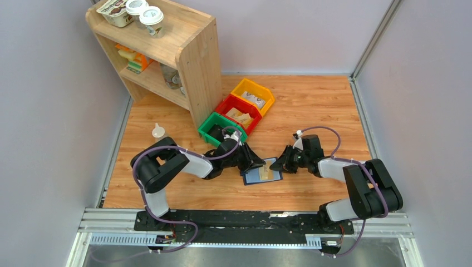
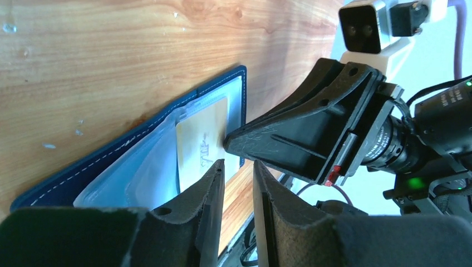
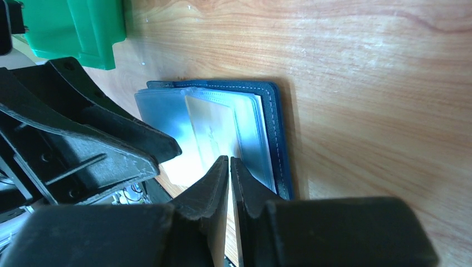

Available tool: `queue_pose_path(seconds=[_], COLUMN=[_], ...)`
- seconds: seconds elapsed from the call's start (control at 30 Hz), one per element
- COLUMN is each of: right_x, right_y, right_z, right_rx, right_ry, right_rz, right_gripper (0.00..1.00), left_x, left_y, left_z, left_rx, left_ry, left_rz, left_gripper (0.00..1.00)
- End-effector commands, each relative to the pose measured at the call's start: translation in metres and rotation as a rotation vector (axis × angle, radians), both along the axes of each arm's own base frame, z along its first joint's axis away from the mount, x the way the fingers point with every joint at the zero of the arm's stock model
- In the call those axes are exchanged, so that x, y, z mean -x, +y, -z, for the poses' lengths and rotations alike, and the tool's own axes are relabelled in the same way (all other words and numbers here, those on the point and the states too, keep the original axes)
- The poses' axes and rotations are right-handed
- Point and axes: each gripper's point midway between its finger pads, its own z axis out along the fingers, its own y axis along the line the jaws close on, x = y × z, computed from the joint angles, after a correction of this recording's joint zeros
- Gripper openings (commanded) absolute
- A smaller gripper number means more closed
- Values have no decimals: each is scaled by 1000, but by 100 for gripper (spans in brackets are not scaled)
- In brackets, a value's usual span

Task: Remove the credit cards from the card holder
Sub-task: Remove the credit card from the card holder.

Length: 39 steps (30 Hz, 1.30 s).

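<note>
From the overhead camera I see the card holder [image 1: 260, 174] lying open on the counter [image 1: 317, 105], near the front and roughly midway between the 2 arms. Its navy cover is flat on the wood, the clear inner sleeves face up, and 1 tan credit card [image 1: 269, 173] shows among them.

The left end effector [image 1: 254, 162] sits low at the holder's left side. On its own wrist camera, the left end effector [image 2: 238, 168] has its fingers a narrow gap apart with nothing between them, and they sit just beside the near edge of the credit card [image 2: 199, 142]. The navy rim of the card holder [image 2: 111, 153] runs along the far side of the sleeves.

The right end effector [image 1: 282, 161] comes in from the opposite side. On the right wrist camera, the right end effector [image 3: 229, 161] has its fingers almost together, with only a hairline gap. The tips sit at the edge of the credit card [image 3: 214, 130], inside the open card holder [image 3: 274, 128]. I cannot tell whether the card is actually pinched.

Further back, a green bin [image 1: 214, 125], a red bin [image 1: 238, 110] and a yellow bin [image 1: 254, 90] line up beside a wooden shelf [image 1: 195, 61].
</note>
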Motion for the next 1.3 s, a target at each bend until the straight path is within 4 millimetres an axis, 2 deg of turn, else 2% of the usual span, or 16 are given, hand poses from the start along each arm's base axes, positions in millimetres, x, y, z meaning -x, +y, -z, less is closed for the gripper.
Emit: queue_pose_path(seconds=[0.0,0.07,0.1,0.13,0.17,0.2,0.27,0.43,0.53,0.67,0.93,1.03,1.1,1.27], right_x=[14,14,13,14,13,13,14,13,13,14,15,17,17,18], right_y=[-18,-19,-19,-19,-20,-19,-20,-19,-20,-21,-18,-17,-17,-18], right_z=[27,27,26,26,26,26,27,26,26,26,27,28,28,29], right_rx=[104,108,108,109,108,109,111,108,110,110,82,66,61,52], right_ry=[70,68,67,65,66,66,66,67,66,67,74,80,83,91], right_rz=[43,43,45,43,45,44,44,46,48,48,54,60,59,68], right_gripper=[15,15,15,15,15,15,15,15,15,15,15,15,15,14], left_x=[1,3,0,3,1,2,2,9,7,10,12,12,11,4], left_y=[-4,6,5,15,13,21,23,11,4,7,-12,-10,-8,-18], left_z=[2,10,5,13,1,9,8,18,17,25,27,29,27,4], left_rx=[-9,-93,-120,-203,-220,-285,-322,-285,-281,-307,-255,-250,-234,-78], left_ry=[6,6,-29,-11,-60,-51,-59,-9,-10,21,27,28,26,-28], left_rz=[-5,-16,-5,-13,4,-4,5,53,69,71,133,123,107,58], left_gripper=[34,41,45,47,49,50,50,52,52,52,51,49,47,39])
